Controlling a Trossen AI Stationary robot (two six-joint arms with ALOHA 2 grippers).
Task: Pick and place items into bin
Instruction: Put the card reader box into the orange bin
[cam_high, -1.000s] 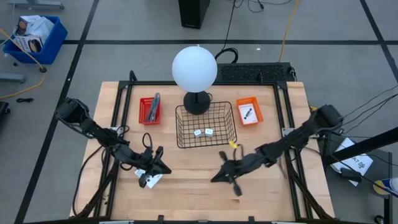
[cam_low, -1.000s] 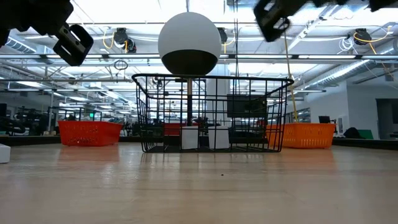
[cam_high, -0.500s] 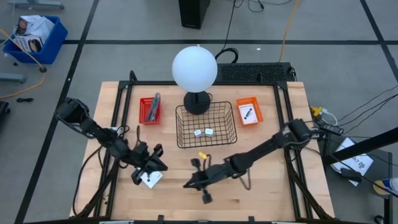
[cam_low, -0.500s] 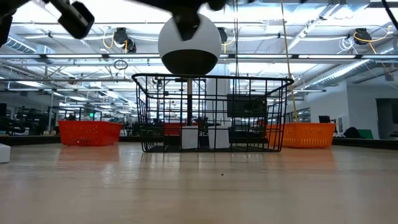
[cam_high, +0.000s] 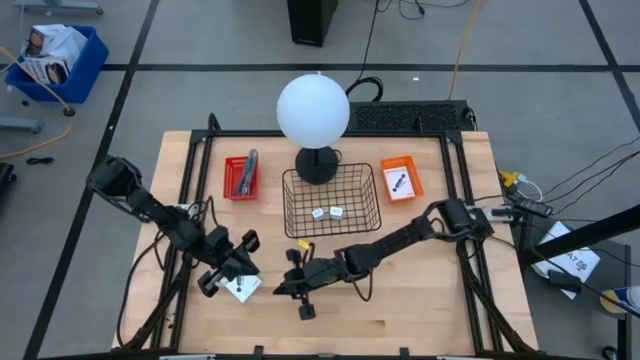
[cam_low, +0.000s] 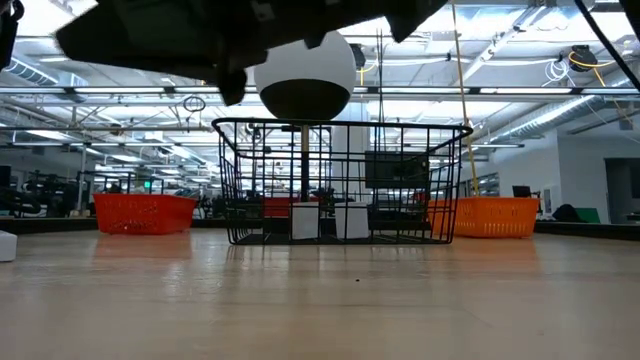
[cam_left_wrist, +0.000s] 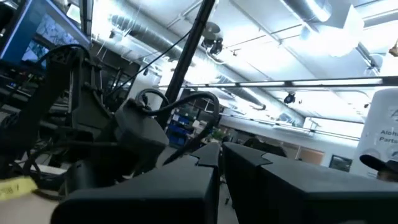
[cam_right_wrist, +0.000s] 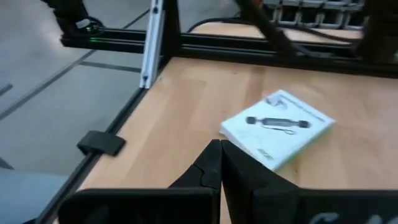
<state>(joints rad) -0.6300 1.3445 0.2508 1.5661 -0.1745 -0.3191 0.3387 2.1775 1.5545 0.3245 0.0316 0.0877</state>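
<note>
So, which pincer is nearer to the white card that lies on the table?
The left one. The left pincer is right beside the white card, partly over its edge. The right pincer, fingers shut, is farther off on the card's other side, pointing at it across bare wood.

Two dark jointed arms, black looping cables, yellow tag near right gripper (cam_high: 283, 289).

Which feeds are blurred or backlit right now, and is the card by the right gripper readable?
Low view: an arm crosses the top as a dark smear, backlit by ceiling lights; the wire basket stays sharp. Left wrist view: tilted up at bright ceiling lights, fingers in silhouette. Right wrist view: white card slightly soft, its dark mark visible, small print unreadable.
</note>
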